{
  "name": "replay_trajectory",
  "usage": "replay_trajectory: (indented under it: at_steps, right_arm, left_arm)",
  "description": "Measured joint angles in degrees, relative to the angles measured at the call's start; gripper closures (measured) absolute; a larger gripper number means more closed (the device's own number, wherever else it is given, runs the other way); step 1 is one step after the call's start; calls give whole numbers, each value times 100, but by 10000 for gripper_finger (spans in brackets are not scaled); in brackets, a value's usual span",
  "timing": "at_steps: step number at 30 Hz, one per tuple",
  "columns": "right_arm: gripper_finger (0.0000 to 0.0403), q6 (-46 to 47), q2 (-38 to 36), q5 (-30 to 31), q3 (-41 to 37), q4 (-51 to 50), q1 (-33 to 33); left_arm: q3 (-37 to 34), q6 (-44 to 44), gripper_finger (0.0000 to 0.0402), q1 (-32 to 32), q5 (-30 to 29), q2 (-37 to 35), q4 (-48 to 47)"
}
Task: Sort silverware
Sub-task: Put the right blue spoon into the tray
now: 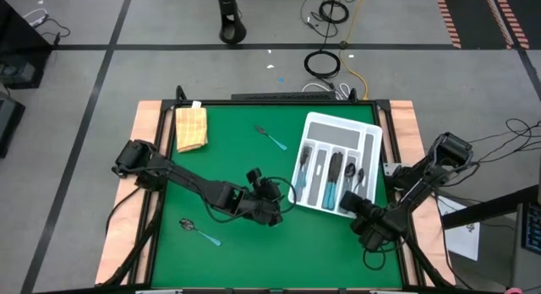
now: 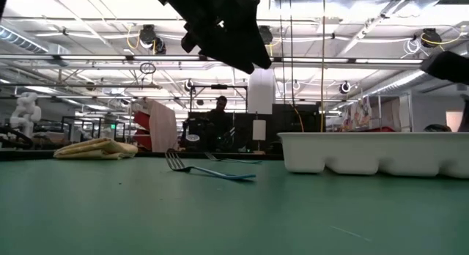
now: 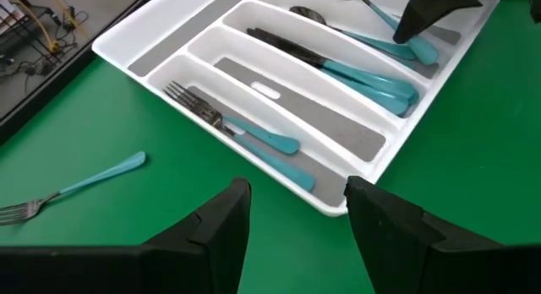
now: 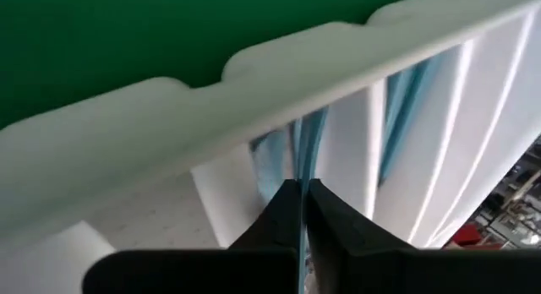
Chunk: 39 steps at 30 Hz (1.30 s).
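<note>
Presently on green bench (image 1: pixel 228 150): white divided tray (image 1: pixel 314 123) filling by type, right tool (image 4: pixel 302 211) clamped on teal-handled utensil (image 4: pixel 308 146) over its near end for release, left tool (image 3: pixel 296 218) apart, empty, loose forks (image 1: pixel 271 138) and spoon (image 1: pixel 199 231) awaiting.

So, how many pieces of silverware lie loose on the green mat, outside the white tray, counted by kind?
Forks: 2
Spoons: 1
Knives: 0
Total: 3
Besides these, the right gripper holds one teal-handled piece at the rim of the tray, kind hidden; the left gripper hovers open beside the tray.
</note>
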Motion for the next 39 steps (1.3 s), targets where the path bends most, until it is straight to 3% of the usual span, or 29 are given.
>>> replay_trajectory:
  at_steps: [4, 10, 22, 28, 39]
  right_arm:
    - [403, -20, 1, 27, -51, -18, -147]
    - [403, -668, 14, 718, -59, -6, -196]
    - [403, -726, 10, 581, -54, 390, -549]
    - [402, -99, 10, 240, -54, 428, -677]
    - [338, -78, 3, 283, -43, 430, -738]
  left_arm:
    - [0, 0, 201, 36, 0, 0, 1]
    - [0, 2, 201, 80, 0, 0, 9]
    - [0, 2, 201, 89, 2, 0, 67]
    - [0, 1, 201, 92, 2, 2, 109]
    - [0, -2, 201, 96, 2, 2, 108]
